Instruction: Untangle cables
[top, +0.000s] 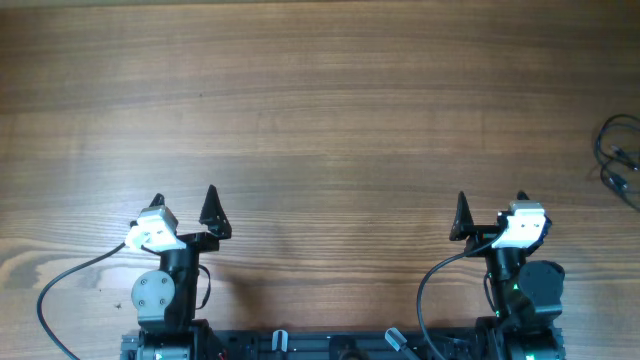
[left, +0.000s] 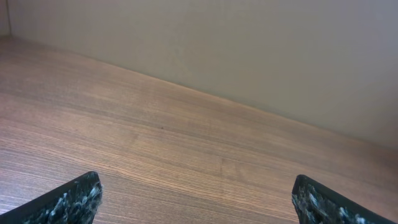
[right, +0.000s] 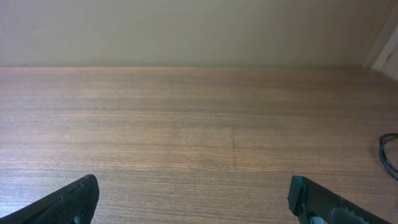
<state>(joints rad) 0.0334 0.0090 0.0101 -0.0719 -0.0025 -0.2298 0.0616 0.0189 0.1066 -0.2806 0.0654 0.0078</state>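
Seen from above, two robot arms sit at the near edge of a wooden surface (top: 320, 100). The left claw (top: 185, 205) and the right claw (top: 490, 208) each have their fingers spread wide, gripping nothing. A small tangle of dark cables (top: 620, 160) lies at the far right edge of the surface, partly cut off by the frame, well apart from both claws and nearer the right one.

Cables (top: 618, 153) cut off at right edge; tangle too small to read.
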